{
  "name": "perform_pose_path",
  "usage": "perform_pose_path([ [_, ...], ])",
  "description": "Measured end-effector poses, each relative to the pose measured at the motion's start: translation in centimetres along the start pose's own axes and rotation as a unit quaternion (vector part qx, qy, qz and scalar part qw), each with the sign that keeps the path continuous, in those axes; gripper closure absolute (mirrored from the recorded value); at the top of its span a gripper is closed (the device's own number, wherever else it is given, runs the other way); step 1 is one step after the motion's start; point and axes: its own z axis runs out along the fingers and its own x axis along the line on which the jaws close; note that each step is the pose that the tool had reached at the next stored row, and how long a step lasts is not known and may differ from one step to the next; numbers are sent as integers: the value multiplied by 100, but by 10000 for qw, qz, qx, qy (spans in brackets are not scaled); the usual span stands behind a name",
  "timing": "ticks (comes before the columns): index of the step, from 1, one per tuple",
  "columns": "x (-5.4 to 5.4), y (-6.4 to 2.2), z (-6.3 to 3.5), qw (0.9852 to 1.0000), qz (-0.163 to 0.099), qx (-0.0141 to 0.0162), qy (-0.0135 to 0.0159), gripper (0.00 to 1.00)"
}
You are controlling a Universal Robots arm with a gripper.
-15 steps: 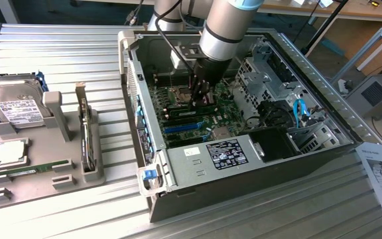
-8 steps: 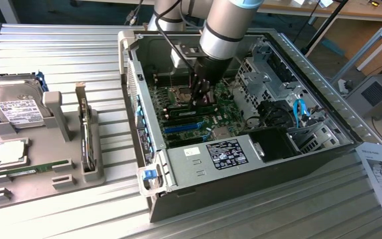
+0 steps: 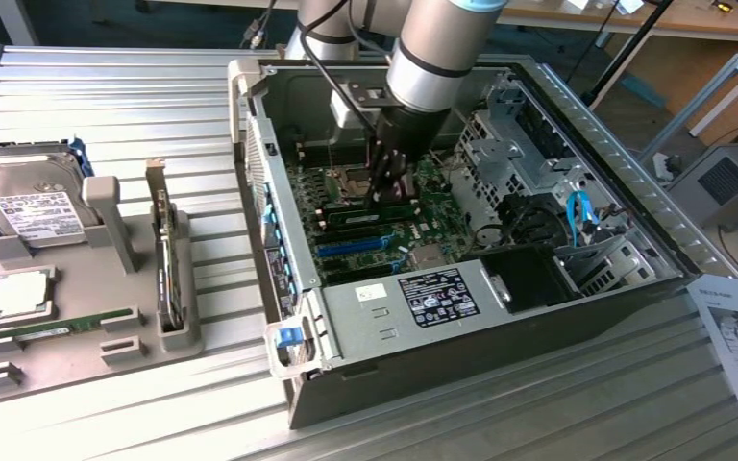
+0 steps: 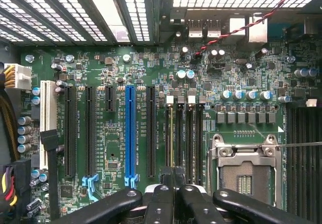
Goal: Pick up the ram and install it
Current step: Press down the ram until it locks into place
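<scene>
My gripper [image 3: 386,197] reaches down into the open computer case [image 3: 343,336], over the green motherboard [image 4: 115,68]. In the wrist view its black fingers [image 4: 160,199] are pressed together, shut, with nothing visible between them. They end just over the near end of the memory slots [image 4: 193,133]. The ram [image 4: 171,133] stands edge-on in the leftmost of these slots as a thin yellowish line. In the exterior view the ram [image 3: 372,215] is a green strip on the board right at the fingertips. I cannot tell whether the fingers touch it.
A grey tray [image 3: 138,351] at the exterior view's left holds a hard drive [image 3: 36,206], a square processor chip [image 3: 16,293], an upright expansion card [image 3: 164,250] and another green stick [image 3: 55,327]. The processor socket [image 4: 244,171] and a blue slot [image 4: 131,133] flank the memory slots.
</scene>
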Motion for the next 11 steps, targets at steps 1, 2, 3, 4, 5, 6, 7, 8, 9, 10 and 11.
perform_pose_path([
  [1,-1,0,-2,10000,0,1,-2,89],
  [2,-1,0,-3,10000,0,1,-2,89],
  [3,0,0,-4,10000,0,0,0,89],
  [4,0,1,-4,10000,-1,0,0,89],
  [5,-1,11,-4,10000,0,0,0,89],
  [6,0,22,-4,10000,0,-1,1,89],
  [7,0,42,-2,10000,-1,0,0,89],
  [8,0,64,-1,10000,0,0,0,89],
  [9,0,92,1,10000,0,0,-1,89],
  [10,0,129,3,10000,0,1,-1,89],
  [11,1,156,4,10000,0,1,0,89],
])
